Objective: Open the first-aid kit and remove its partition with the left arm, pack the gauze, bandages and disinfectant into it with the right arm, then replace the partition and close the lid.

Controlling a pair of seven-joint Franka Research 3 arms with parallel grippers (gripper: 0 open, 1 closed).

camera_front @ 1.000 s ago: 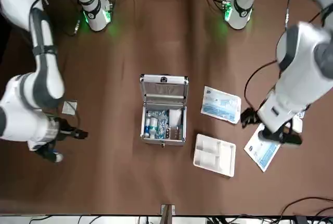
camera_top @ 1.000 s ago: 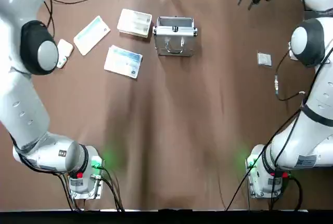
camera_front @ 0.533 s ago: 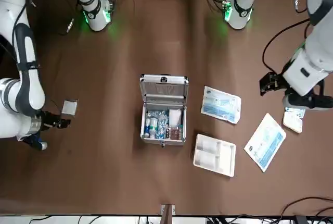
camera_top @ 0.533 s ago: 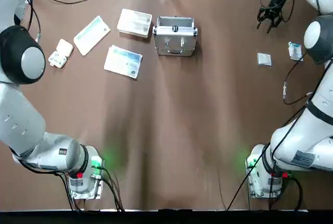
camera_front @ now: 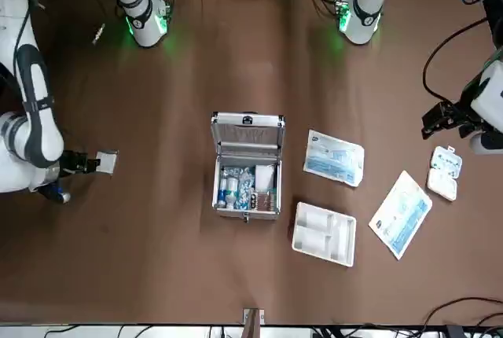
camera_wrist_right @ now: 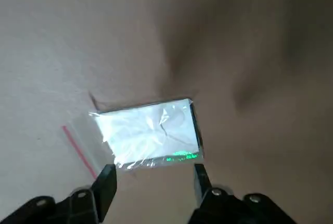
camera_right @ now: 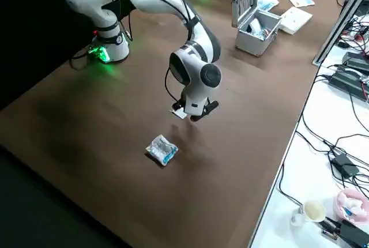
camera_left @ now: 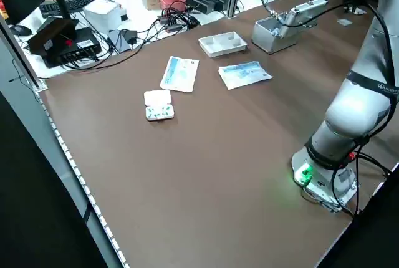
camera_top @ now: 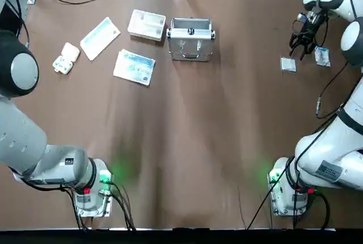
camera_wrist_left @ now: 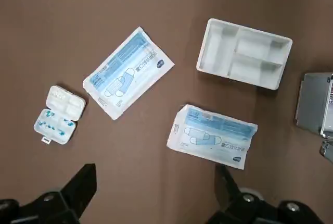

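Spread fingers of the right gripper (camera_wrist_right: 154,174) hover near a small white packet (camera_top: 288,64), off the first-aid kit's (camera_front: 247,165) right-arm side. Also open, the left gripper (camera_wrist_left: 156,178) is well apart on its other side. Beside the open kit, toward the left arm, lies the partition (camera_front: 324,234); inside stand small bottles (camera_front: 232,189).

We are seeing the first-aid kit (camera_front: 247,165) showing smooth silvery metal. The partition (camera_wrist_left: 244,53) is looking like smooth cream-white plastic, and the pill box (camera_wrist_left: 60,114) like glossy white plastic. Clear, glossy, crinkled plastic is wrapping the small packet (camera_wrist_right: 150,133). The bench (camera_top: 187,142) is wearing a matt brown, faintly creased covering.
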